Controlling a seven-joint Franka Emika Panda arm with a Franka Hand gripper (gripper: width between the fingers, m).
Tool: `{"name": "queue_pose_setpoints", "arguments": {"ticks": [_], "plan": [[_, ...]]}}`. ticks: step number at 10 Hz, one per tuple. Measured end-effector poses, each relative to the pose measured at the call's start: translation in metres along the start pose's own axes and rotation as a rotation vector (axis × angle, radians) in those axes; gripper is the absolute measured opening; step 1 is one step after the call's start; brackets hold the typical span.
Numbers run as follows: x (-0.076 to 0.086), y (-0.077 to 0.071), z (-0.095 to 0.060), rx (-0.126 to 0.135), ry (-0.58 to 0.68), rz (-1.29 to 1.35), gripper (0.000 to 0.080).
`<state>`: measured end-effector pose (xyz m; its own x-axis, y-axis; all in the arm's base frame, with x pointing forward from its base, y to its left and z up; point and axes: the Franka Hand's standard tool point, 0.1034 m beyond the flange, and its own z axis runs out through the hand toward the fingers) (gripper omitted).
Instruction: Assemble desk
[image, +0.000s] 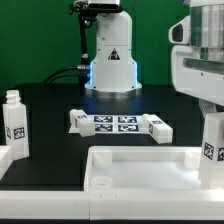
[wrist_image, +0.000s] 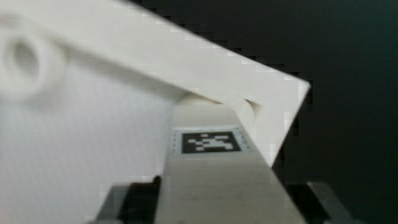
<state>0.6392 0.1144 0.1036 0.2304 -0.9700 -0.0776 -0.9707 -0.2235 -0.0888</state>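
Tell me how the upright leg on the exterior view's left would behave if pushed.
The upright leg stands tall on a narrow base, so a push near its top would probably tip it rather than slide it. It looks like rigid white plastic, so it is likely stiff and fairly light.

Desk top (image: 140, 157) cropped in exterior view, blurred in wrist view, leg (wrist_image: 222, 150) end hidden within pincer (wrist_image: 217, 205)

Bench (image: 55, 100) layout, near edge to far edge
Along the near edge you have the desk top (image: 140, 165). At its corner toward the exterior view's right, a leg (image: 212, 148) stands clamped in the gripper (wrist_image: 214, 203). Another leg (image: 14, 118) stands by the edge at the exterior view's left. The marker board (image: 118, 123) lies mid-bench, with the robot base (image: 112, 55) behind it at the far edge.
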Motion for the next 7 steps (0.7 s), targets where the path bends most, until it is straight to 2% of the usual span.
{"name": "queue_pose_setpoints", "arguments": {"ticks": [3, 4, 6, 7], "plan": [[-0.0023, -0.0004, 0.0002, 0.002, -0.008, 0.195, 0.0285], [-0.0022, -0.0014, 0.0003, 0.009, -0.036, 0.359, 0.0285], [-0.0012, -0.0074, -0.001, 0.051, -0.036, 0.602, 0.0285], [0.0001, -0.0073, -0.0013, 0.062, -0.031, 0.631, 0.0285]]}}
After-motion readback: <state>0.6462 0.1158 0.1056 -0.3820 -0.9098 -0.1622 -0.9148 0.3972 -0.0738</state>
